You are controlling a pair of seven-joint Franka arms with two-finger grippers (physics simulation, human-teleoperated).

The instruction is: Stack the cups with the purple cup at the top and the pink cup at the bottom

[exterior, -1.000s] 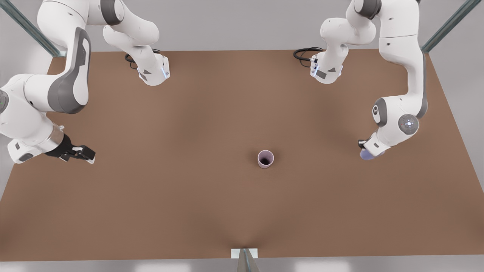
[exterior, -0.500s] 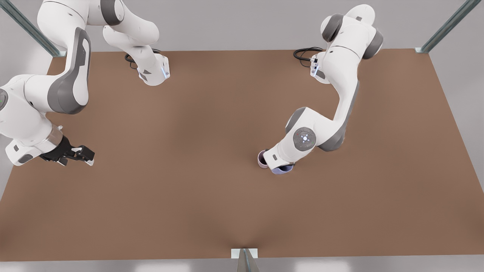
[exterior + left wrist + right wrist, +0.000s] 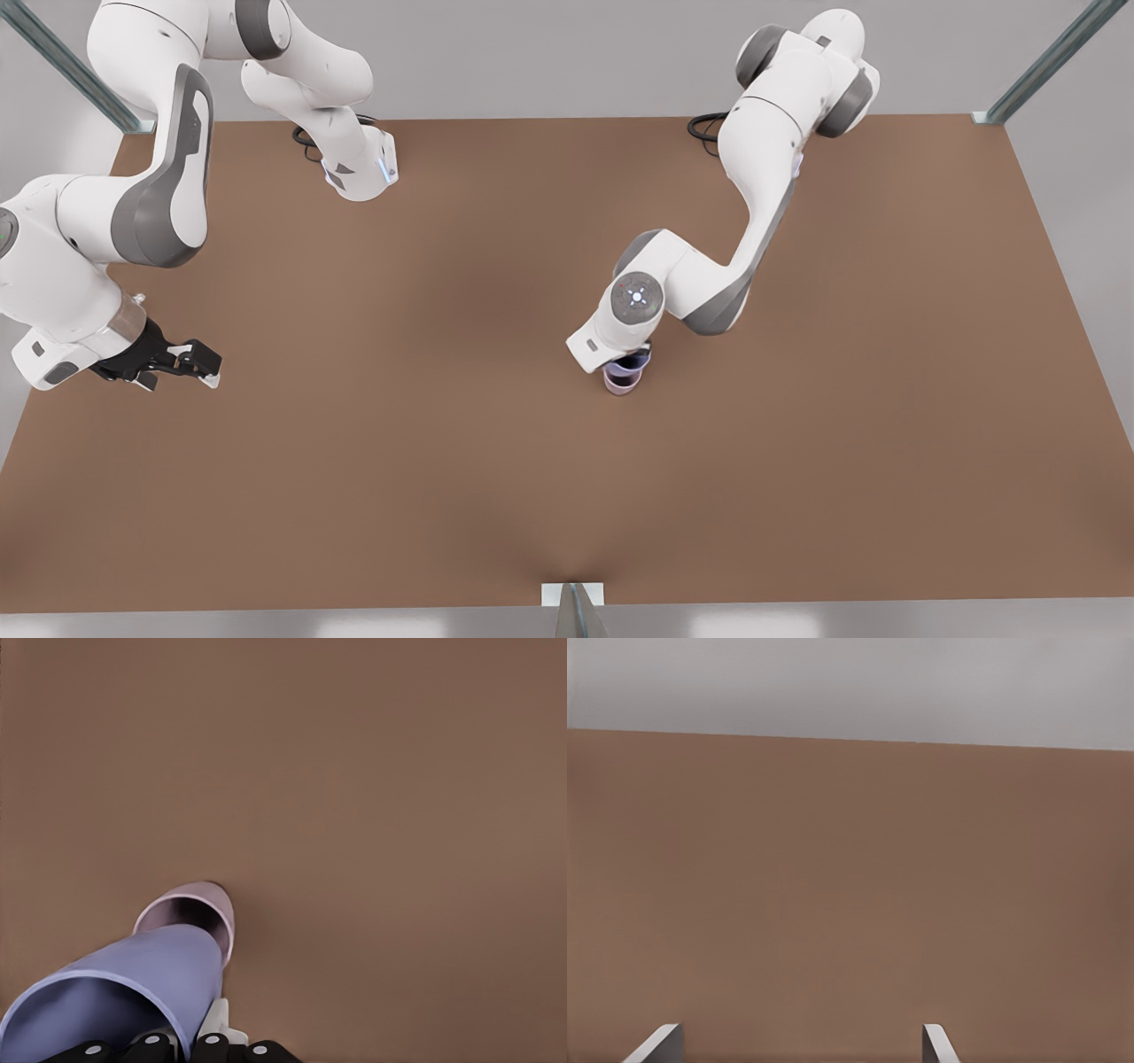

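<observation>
The pink cup [image 3: 620, 386] stands upright on the brown table [image 3: 443, 461], right of centre in the front view. Directly over it is the purple cup [image 3: 631, 361], held by its rim in my left gripper [image 3: 625, 353], which is shut on it. In the left wrist view the purple cup [image 3: 133, 992] slants down from my left gripper [image 3: 190, 1043], and its base overlaps the mouth of the pink cup [image 3: 202, 902]. I cannot tell whether the two cups touch. My right gripper [image 3: 205, 363] waits open at the front view's left edge, its fingertips [image 3: 660, 1043] over bare table.
The two arm bases [image 3: 359, 173] stand at the far side of the table. Metal frame posts [image 3: 1045, 62] rise at the back corners, and a small bracket [image 3: 573, 595] sits at the middle of the near edge.
My left arm has swung from the front view's right side to the middle, carrying the purple cup to just above the pink cup. The right gripper has barely shifted.
</observation>
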